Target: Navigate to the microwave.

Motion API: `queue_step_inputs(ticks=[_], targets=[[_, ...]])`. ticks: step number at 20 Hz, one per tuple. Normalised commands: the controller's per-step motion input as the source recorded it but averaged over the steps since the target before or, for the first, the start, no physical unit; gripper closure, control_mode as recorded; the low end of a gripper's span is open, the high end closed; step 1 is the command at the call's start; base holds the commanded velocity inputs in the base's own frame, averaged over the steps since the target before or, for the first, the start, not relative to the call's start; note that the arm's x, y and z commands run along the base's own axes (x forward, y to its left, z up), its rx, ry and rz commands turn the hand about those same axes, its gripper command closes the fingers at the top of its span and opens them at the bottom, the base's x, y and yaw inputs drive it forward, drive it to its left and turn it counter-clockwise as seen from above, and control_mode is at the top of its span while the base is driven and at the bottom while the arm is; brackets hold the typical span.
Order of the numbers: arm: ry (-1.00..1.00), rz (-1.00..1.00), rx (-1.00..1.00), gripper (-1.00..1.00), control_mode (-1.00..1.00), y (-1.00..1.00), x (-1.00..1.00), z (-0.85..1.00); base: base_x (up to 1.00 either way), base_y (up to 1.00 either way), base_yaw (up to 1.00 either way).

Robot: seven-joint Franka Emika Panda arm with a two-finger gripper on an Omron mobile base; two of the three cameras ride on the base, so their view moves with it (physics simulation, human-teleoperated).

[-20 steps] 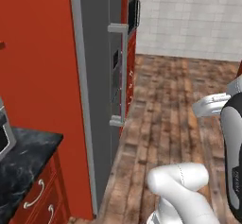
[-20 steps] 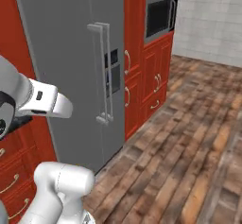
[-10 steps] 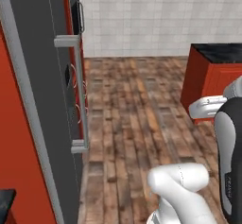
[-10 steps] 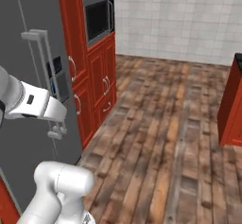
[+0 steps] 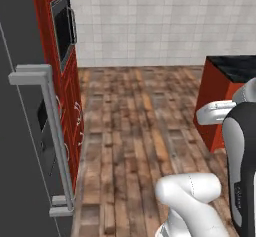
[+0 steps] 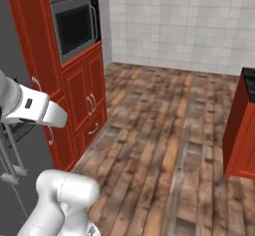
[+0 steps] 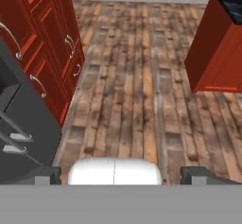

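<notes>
The microwave sits in the upper left of the right base view, built into a tall red cabinet column, with its dark window facing the room and a vertical bar handle at its right edge. In the left base view the microwave appears at the upper left, seen almost edge-on, its handle standing out from the cabinet face. Below it the red cabinet has 2 doors with curved metal pulls and a drawer beneath.

A grey refrigerator takes up the left edge of the left base view, with a long pale bar handle running down its front. In the hand view its dark side lies at the lower left.

Wooden plank floor spreads across the middle of both base views, ending at a white tiled wall along the top. A red island cabinet with a dark tabletop stands at the right edge.

In the hand view the claw's 2 dark tips rise at the bottom corners, well apart, nothing between them.
</notes>
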Motion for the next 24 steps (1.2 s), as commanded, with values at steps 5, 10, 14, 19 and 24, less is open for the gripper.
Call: queue_step_inputs(ticks=[5, 10, 14, 19, 24], targets=[[0.0, 0.0, 0.0, -1.0, 1.0, 0.0, 0.0, 0.0, 1.0, -0.92, 0.16], [0.0, 0.0, 0.0, -1.0, 1.0, 0.0, 0.0, 0.0, 1.0, -0.79, 0.25], [0.0, 0.0, 0.0, -1.0, 1.0, 0.0, 0.0, 0.0, 1.0, -0.54, 0.52], [0.0, 0.0, 0.0, -1.0, 1.0, 0.0, 0.0, 0.0, 1.0, -0.21, 0.64], [0.0, 0.0, 0.0, -1.0, 1.0, 0.0, 0.0, 0.0, 0.99, -0.23, 0.68]])
